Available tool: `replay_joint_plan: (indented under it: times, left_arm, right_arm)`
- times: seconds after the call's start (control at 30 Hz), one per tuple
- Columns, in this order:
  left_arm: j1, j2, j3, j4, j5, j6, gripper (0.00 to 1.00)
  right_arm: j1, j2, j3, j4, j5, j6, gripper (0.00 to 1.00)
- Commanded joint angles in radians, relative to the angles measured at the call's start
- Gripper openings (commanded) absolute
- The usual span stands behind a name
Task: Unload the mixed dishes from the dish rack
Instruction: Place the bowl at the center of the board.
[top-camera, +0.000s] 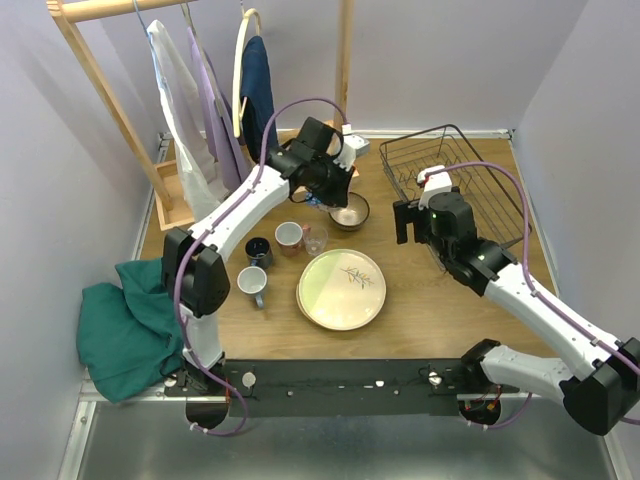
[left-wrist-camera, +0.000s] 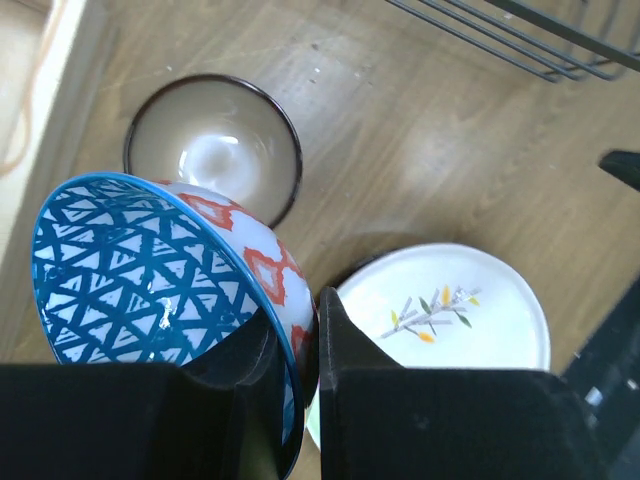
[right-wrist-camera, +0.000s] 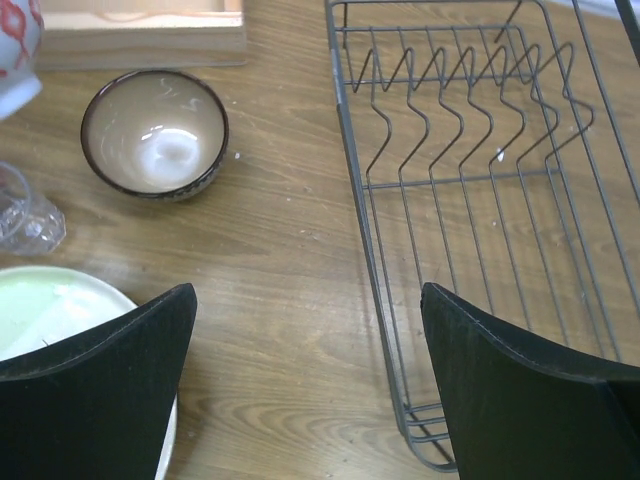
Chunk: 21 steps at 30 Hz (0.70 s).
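My left gripper (left-wrist-camera: 305, 360) is shut on the rim of a patterned bowl (left-wrist-camera: 150, 280), blue triangles inside and red diamonds outside. The bowl hangs tilted above the table, close over a dark bowl (left-wrist-camera: 215, 160) with a pale inside. In the top view the left gripper (top-camera: 325, 190) is beside that dark bowl (top-camera: 349, 211). A cream plate with a twig mark (top-camera: 342, 288) lies near the front. The dish rack (top-camera: 460, 175) stands at the back right, and its tines (right-wrist-camera: 470, 100) hold nothing in the right wrist view. My right gripper (right-wrist-camera: 305, 370) is open over the table at the rack's left edge.
A clear glass (top-camera: 314, 238) and three small mugs (top-camera: 289, 236) (top-camera: 258, 250) (top-camera: 252, 283) stand left of the plate. A wooden clothes rack (top-camera: 180, 120) with hanging garments fills the back left. A green cloth (top-camera: 125, 320) lies at the left table edge.
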<state>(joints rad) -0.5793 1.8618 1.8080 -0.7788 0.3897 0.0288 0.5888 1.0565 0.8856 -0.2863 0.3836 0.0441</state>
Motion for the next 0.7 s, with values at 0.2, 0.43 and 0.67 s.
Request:
replay_joint_plan:
  times: [0.2,0.43,0.67]
  left_arm:
    - [-0.136,0.181,0.208,0.047,-0.365,0.029,0.0]
    - [-0.157,0.295,0.266,0.065,-0.431,0.03,0.05]
    - [-0.166,0.362,0.271,0.082,-0.46,0.026,0.06]
  right_arm:
    - [-0.001,-0.084,-0.02,0.033,0.077,0.128,1.0]
    - [-0.001,-0.141,-0.043,0.009,0.11,0.117,1.0]
    - [-0.001,-0.185,-0.051,-0.027,0.123,0.12,1.0]
